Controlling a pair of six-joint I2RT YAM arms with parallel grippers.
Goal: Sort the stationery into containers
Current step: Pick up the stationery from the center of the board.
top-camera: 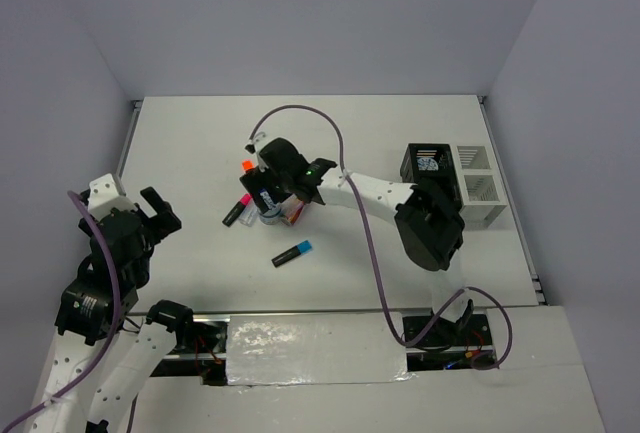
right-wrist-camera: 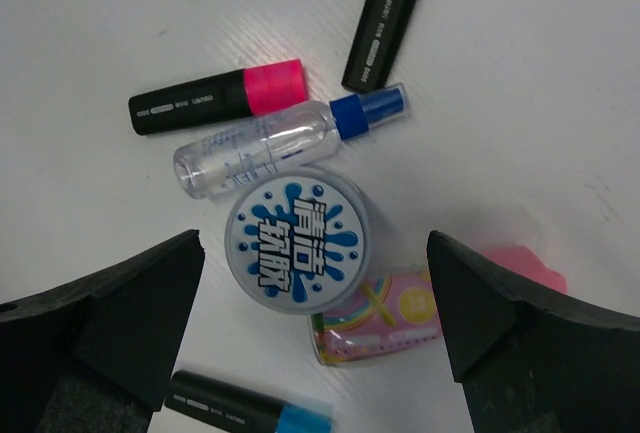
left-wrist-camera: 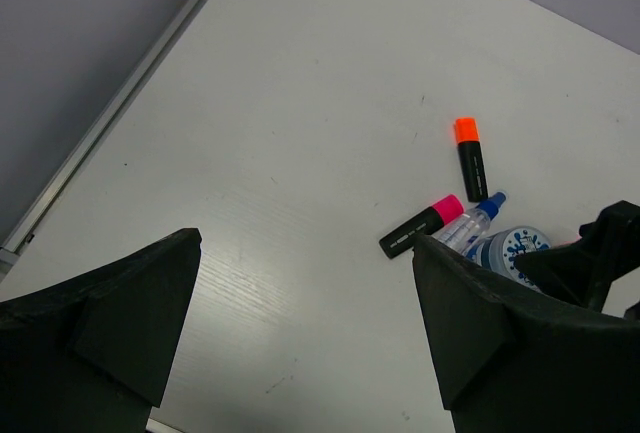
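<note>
My right gripper (right-wrist-camera: 315, 243) hangs open above a cluster of stationery, holding nothing. Straight below it stands a round blue-white patterned roll (right-wrist-camera: 296, 238). A clear blue-capped tube (right-wrist-camera: 280, 140) and a pink-capped marker (right-wrist-camera: 218, 99) lie beyond the roll. An orange-capped marker (right-wrist-camera: 385, 18) lies further off, a pink rainbow-printed tube (right-wrist-camera: 385, 331) lies beside the roll, and a blue-capped marker (right-wrist-camera: 250, 413) is nearest. The black mesh organiser (top-camera: 425, 163), joined to the white holder (top-camera: 478, 185), stands at the right with another blue-white roll inside. My left gripper (left-wrist-camera: 306, 243) is open over bare table at the left.
The table's left edge rail (left-wrist-camera: 120, 103) runs close to the left arm. A purple cable (top-camera: 340, 153) arches over the right arm. The right arm's elbow (top-camera: 430, 228) sits just in front of the organiser.
</note>
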